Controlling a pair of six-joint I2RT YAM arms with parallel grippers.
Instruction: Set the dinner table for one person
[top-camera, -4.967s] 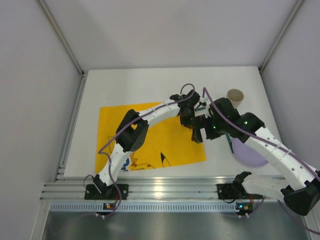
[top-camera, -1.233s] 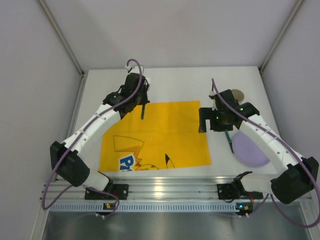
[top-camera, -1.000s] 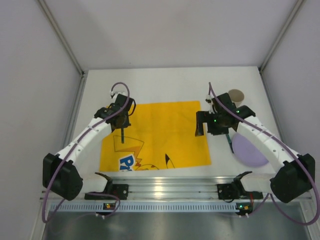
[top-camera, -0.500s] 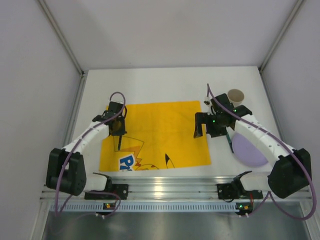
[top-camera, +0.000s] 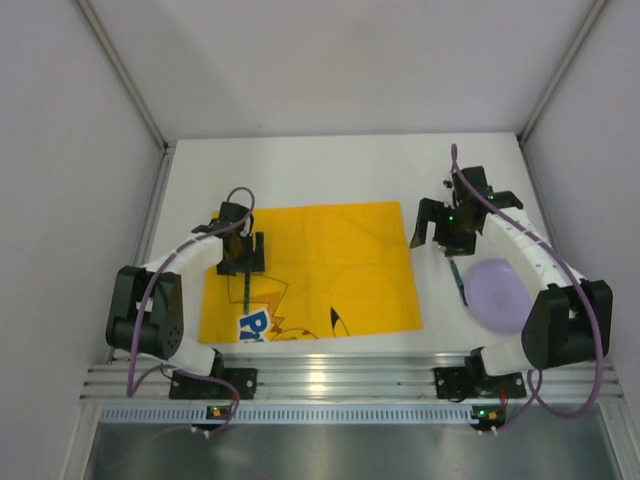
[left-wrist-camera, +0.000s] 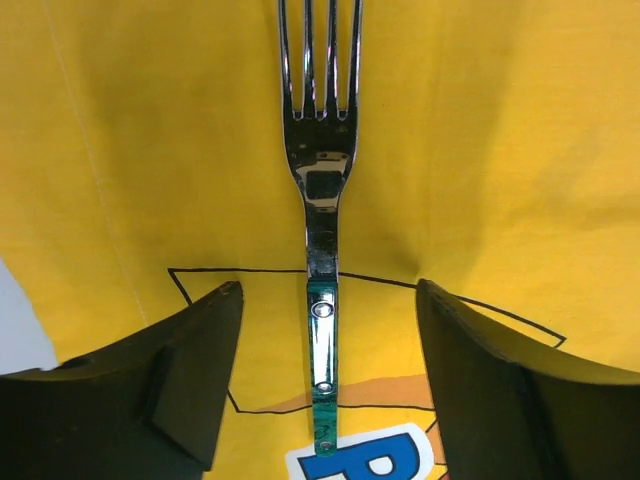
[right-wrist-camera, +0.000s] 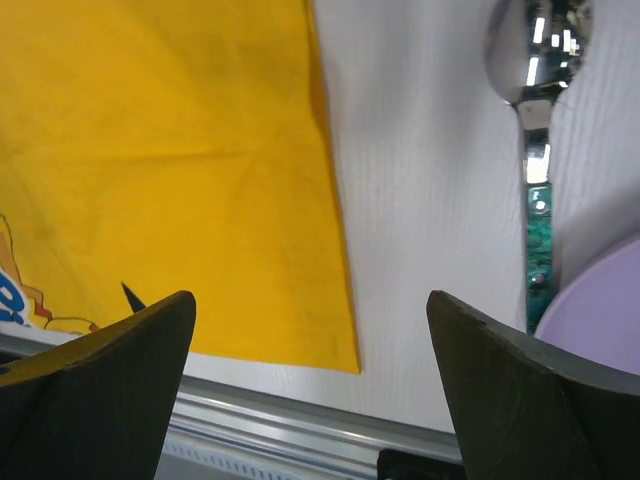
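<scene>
Fork on the yellow mat, both grippers spread wide.
The fork (left-wrist-camera: 322, 200) is seen lying flat on the mat (top-camera: 330, 260), straight below the left gripper (left-wrist-camera: 328, 295). It is between the two spread fingers and is touched by neither, so nothing is held there. The right gripper (right-wrist-camera: 310, 300) is spread wide too, and nothing is held in it. The mat's edge is seen below it. A spoon (right-wrist-camera: 535, 150) is laid to its right on the white dinner table (top-camera: 330, 170), just beside a purple plate (top-camera: 497, 292). The table is spread out under both grippers.
</scene>
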